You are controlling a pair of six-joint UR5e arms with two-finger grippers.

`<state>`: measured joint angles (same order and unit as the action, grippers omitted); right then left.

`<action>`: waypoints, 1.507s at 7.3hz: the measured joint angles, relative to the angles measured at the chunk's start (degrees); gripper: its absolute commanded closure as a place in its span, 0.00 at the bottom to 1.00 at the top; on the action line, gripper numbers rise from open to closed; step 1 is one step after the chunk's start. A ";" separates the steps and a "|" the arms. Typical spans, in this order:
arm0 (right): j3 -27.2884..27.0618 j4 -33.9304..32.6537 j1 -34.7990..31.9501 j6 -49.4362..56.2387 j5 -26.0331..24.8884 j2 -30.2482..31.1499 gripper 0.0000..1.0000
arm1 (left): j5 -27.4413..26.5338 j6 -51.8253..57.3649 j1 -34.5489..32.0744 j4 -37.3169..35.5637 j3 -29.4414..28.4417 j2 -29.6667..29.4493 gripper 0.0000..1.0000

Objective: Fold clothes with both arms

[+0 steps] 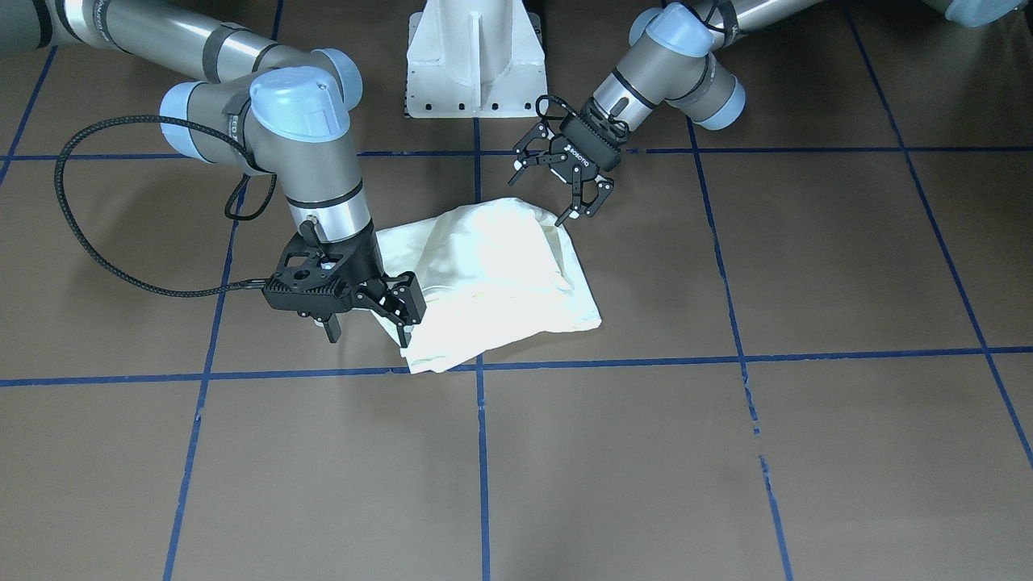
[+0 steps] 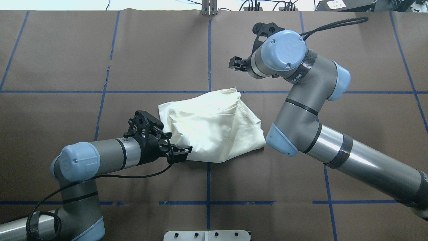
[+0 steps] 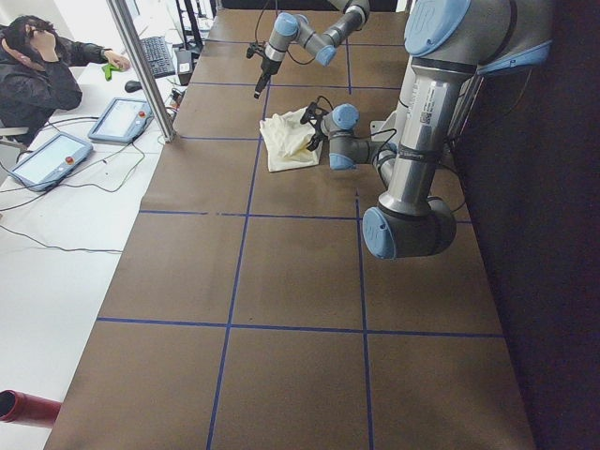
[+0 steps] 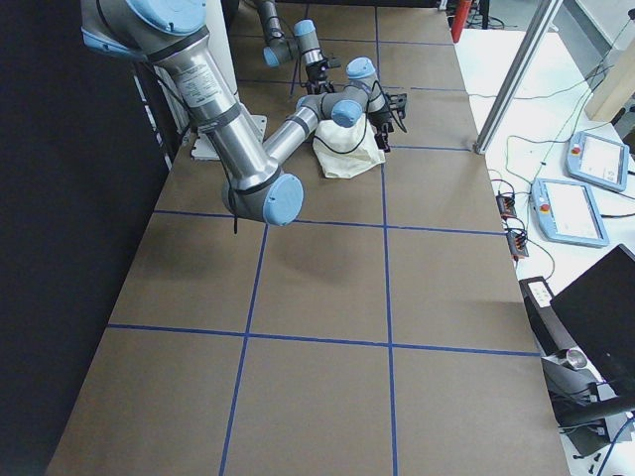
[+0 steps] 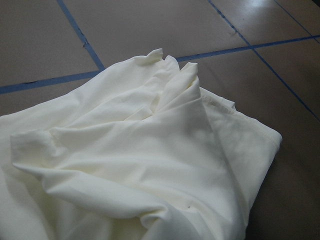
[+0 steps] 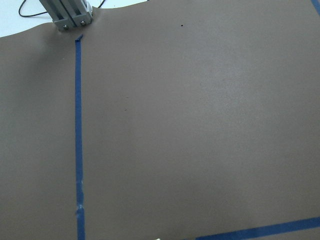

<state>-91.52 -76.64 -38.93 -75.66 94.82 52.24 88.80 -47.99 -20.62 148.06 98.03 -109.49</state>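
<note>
Shirt, cream-white, lies bunched in a loose heap at mid-bench. Its print is not visible. Its operator-side corner reaches a blue tape line.

Left gripper: jaws spread, grasping nothing, angled down at the shirt's robot-side corner. One fingertip is just beside the cloth; contact cannot be told. Left wrist view shows creased fabric with bare bench beyond.

Right gripper: jaws spread wide, also empty, at the opposite, operator-side edge. Exterior left view shows it raised above the heap. Right wrist view shows almost only bare bench.
</note>
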 measured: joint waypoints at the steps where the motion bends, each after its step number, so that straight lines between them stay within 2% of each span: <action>1: -0.11 0.00 0.00 -0.01 -0.04 0.27 0.00 | -0.81 1.45 0.05 0.89 -0.79 -0.12 0.00; 6: -1.15 0.01 -0.16 0.04 -0.06 1.46 0.00 | -1.08 2.27 0.62 5.62 -9.67 -4.24 0.00; 9: -2.10 0.00 -0.18 0.08 0.03 2.22 0.00 | -0.69 2.07 0.80 7.69 -9.61 -3.78 0.00; 11: -2.15 0.00 -0.18 0.04 -0.07 2.40 0.00 | 1.97 2.05 0.84 8.15 -9.46 -3.03 0.00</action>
<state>-93.68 -76.64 -39.11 -75.62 94.76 54.64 90.77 -45.94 -19.78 156.21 88.57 -112.52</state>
